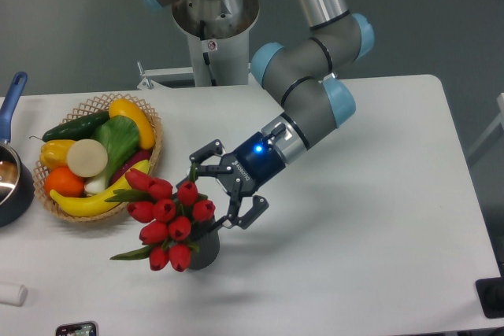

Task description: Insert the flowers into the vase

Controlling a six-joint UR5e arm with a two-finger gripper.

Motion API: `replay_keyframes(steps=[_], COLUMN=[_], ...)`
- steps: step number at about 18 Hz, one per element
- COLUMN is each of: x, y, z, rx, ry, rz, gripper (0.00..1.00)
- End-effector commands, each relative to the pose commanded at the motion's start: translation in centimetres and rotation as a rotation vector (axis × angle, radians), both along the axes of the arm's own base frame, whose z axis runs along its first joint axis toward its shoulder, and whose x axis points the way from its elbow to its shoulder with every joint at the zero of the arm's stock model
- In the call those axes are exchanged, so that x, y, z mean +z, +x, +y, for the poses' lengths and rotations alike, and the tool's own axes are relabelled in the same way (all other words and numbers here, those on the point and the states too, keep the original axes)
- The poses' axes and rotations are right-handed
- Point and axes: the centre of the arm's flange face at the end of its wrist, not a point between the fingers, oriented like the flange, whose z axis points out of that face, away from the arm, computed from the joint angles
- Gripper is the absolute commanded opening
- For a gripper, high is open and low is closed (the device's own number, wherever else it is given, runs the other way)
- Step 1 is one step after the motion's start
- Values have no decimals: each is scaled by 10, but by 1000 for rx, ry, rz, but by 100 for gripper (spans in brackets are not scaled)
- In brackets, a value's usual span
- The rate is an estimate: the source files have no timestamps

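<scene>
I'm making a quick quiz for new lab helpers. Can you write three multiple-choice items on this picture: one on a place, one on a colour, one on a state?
1. Where does the basket stand relative to the vase?
A. to its left
B. to its right
C. in front of it

2. What colour are the flower heads?
A. yellow
B. red
C. white

3. How is the gripper?
A. shut on the flowers
B. shut on the vase
C. open

Key: 1 A, the basket sits left of the vase. 2 B, the flowers are red tulips with green leaves. 3 C, the gripper has its fingers spread beside the flowers, which rest in the vase.
</scene>
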Motion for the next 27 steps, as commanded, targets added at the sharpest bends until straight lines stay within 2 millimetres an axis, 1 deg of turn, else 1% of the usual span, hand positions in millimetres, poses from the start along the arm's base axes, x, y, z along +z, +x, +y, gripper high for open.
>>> replay_keyframes(steps=[3, 5, 6, 7, 9, 10, 11, 12, 14, 15, 17, 19, 21, 23, 25, 27], x=[39, 61, 76, 86, 97, 107, 125, 133, 134, 142, 158, 168, 171, 171, 177, 180], y=[-22, -42, -55, -65, -86, -89, -92, -95, -104, -106, -106, -109, -109, -111, -112, -109], z=[-26, -47, -55, -60, -75, -76, -77, -82, -94, -94, -88, -89, -92, -97, -105, -107], rx=[74, 148, 188, 229, 304, 320, 339, 358, 378, 379, 364, 354, 323, 296, 299, 297], ry=[-58, -160, -217, -280, -378, -404, -422, -460, -545, -554, -564, -599, -652, -661, -660, -659], rz=[130, 238, 298, 344, 407, 437, 482, 513, 518, 518, 508, 481, 465, 484, 497, 501], gripper=[100, 100, 100, 100, 100, 100, 100, 100, 100, 100, 100, 100, 100, 100, 100, 100])
